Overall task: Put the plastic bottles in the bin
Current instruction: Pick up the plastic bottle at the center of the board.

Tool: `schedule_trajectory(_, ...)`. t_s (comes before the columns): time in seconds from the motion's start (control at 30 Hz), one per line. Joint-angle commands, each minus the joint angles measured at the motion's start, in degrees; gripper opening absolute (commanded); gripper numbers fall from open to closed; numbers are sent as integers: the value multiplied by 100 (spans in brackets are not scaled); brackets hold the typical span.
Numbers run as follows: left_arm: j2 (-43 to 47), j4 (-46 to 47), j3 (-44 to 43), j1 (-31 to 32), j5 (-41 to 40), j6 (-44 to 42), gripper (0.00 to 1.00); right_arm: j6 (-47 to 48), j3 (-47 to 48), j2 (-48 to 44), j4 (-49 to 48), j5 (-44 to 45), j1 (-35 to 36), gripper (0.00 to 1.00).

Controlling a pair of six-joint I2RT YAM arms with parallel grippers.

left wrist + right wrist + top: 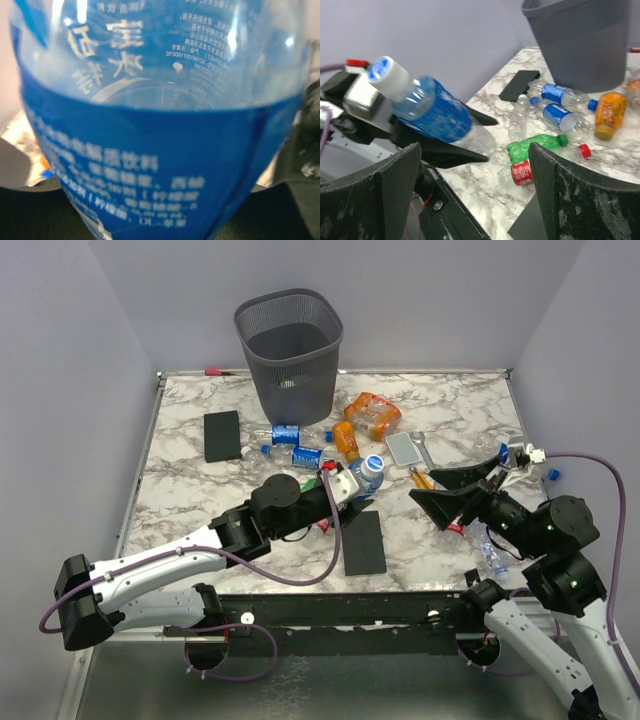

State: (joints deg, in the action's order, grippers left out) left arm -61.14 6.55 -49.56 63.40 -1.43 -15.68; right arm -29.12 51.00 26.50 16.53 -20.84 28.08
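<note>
Fingers (447, 152) of the left arm are clamped on a blue-labelled bottle (437, 112), which hangs above the middle of the tabletop (200, 490) with its white cap pointing back toward the wrist. Opposite, the right fingers (580, 200) stand wide apart with nothing between them.

The held bottle looks empty: thin clear plastic, so light, easily dented and slick on its round sides. A moderate squeeze across the labelled belly should suit it better than the tapering neck. Its neighbours, the green bottle (535, 145) and the orange bottle (610, 112), lie on their sides and would likely roll if nudged — best taken across the body.

The bin (290, 385) stands at the far edge, and its rim is far higher than any bottle. A carried bottle must therefore clear the rim from above, which also takes it over the clutter in front. Side walls close in both flanks. The open room is upward and forward, though the right arm sits near, just across the gap.
</note>
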Motion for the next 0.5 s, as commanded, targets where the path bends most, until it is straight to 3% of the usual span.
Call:
schedule_trajectory(0.0,428,879,126,-189,608,2611,29,19,-302,-24,-225,756,34,91)
schedule_trajectory(0.13,746,1629,245,-451,649,3558,27,-80,-420,216,-175,381,25,91)
schedule_trajectory(0.27,810,2321,312,-943,550,4787,13,-130,-595,442,-681,-674,31,92)
schedule_trajectory(0.37,678,3033,418,-1412,934,5635,12,-253,-730,616,-1153,-1400,36,92)
schedule_trajectory(0.47,379,3027,179,-1671,1395,5791,14,-397,-936,621,-1463,-1443,31,92)
